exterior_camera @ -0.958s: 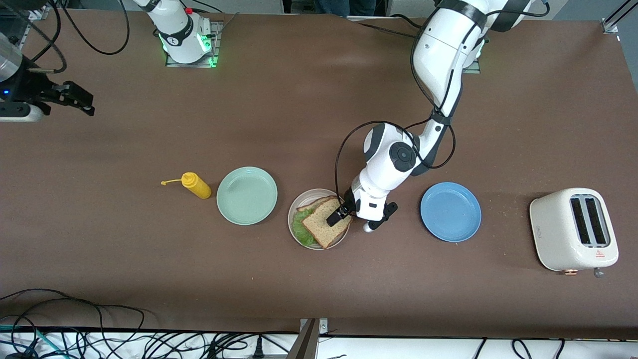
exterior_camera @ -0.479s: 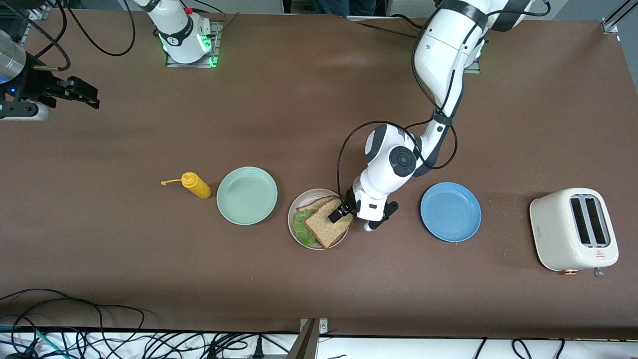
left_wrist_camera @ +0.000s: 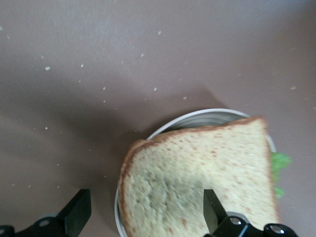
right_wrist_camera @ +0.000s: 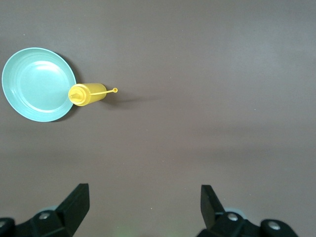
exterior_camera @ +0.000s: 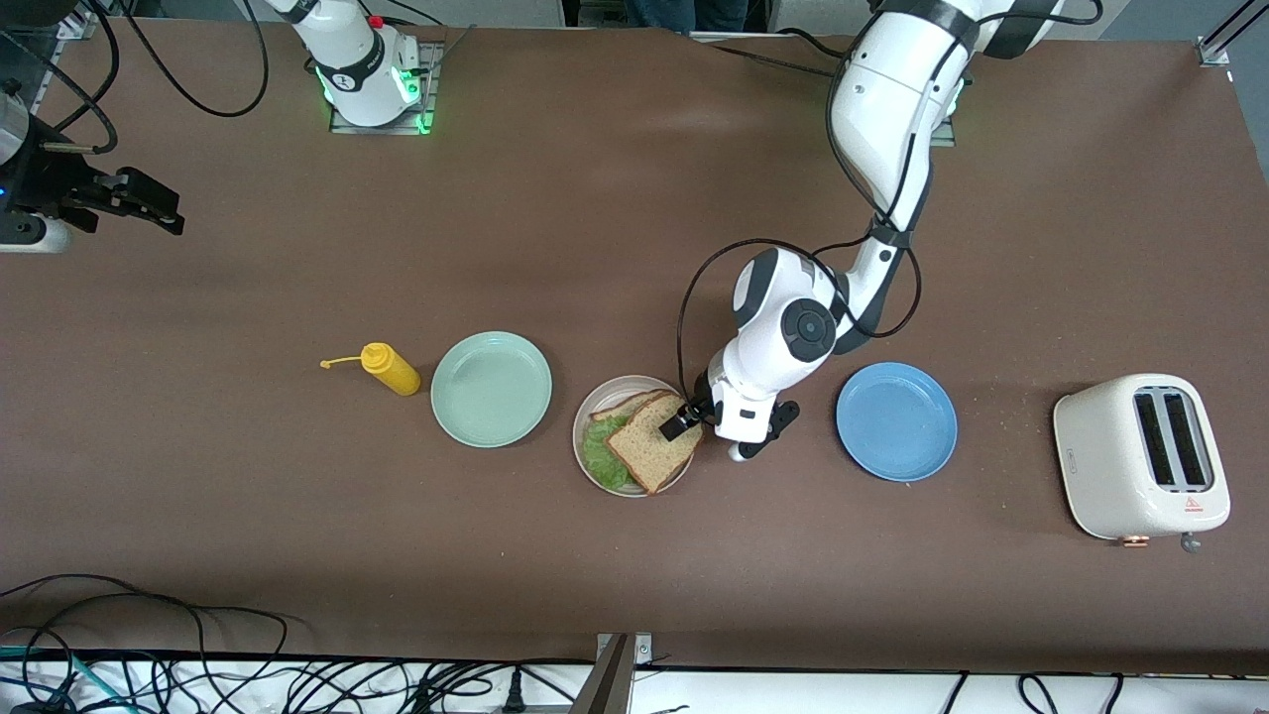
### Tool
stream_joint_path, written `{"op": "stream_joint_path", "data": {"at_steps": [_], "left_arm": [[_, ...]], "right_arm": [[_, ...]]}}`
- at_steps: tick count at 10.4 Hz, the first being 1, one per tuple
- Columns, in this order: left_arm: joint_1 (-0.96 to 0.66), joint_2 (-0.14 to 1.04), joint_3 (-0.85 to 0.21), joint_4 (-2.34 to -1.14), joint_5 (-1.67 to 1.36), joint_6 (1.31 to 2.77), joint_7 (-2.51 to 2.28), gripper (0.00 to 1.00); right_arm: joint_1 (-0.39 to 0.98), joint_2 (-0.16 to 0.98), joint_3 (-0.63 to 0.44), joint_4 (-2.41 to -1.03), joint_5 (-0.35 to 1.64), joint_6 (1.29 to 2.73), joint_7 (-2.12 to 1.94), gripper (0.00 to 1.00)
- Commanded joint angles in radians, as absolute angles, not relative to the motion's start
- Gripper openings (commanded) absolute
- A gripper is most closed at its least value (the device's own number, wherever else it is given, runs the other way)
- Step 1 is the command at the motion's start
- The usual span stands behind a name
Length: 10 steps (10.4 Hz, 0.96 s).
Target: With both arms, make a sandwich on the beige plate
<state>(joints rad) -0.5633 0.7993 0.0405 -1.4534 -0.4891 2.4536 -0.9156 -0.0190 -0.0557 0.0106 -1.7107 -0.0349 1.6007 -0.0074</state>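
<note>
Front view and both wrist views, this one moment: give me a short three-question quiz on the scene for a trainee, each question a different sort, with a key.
1. True or false: the sandwich of brown bread and green lettuce lies on the round mint green plate.
2. Multiple choice: the left hand is over (A) the white two-slot toaster, (B) the edge of the round beige plate, (C) the round blue plate.
3. Fill in: the yellow squeeze bottle lies beside the ____ plate.

Key
1. False: it lies on the beige plate.
2. B; its fingers are open, one over the top slice. The right hand waits, open, at the right arm's end of the table.
3. Mint green.
</note>
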Motion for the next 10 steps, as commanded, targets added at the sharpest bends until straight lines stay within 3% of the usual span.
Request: {"op": "stream_joint_path", "data": {"at_steps": [1,10], "left_arm": [[-0.528,0.706,0.043,-1.468,-0.482,2.376,-0.904,1.00],[-0.277,0.359,0.066,-1.460,-0.100,1.932,-0.726,1.00]], "right_arm": [[-0.034,-0.052,0.023,-1.692,-0.015,1.609,-0.003,1.00],[-0.034,-0.057,0.018,-1.690,0.041,1.612,0.014,1.00]]}}
